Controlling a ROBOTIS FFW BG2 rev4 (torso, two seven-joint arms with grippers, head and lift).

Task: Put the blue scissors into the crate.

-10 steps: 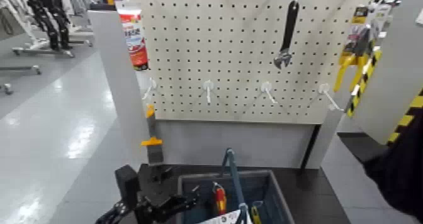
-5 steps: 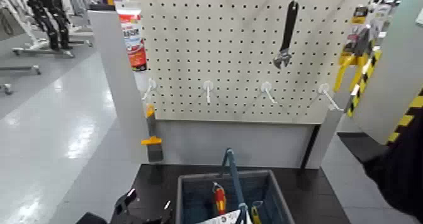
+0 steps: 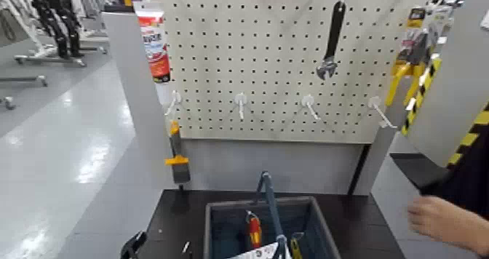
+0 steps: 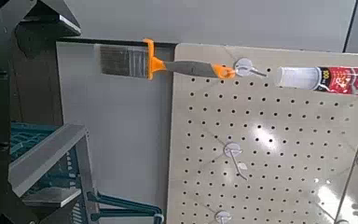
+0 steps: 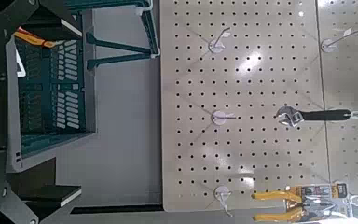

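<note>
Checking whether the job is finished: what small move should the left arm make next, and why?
Probably none: hold the left gripper low, clear of the crate. A white card at the crate's near edge looks like the scissors card, though only its top shows, so the drop seems done. A person's hand is also close on the right, which argues against any swing.

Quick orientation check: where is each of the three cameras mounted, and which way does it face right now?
Head view: on the head, looking forward and down at the pegboard and crate; the left gripper shows at the bottom edge, a person's hand at right.
Left wrist view: on the left wrist, facing pegboard and paintbrush; dark gripper body at the edge.
Right wrist view: on the right wrist, facing pegboard, crate, wrench.
All three share the pegboard.
</note>
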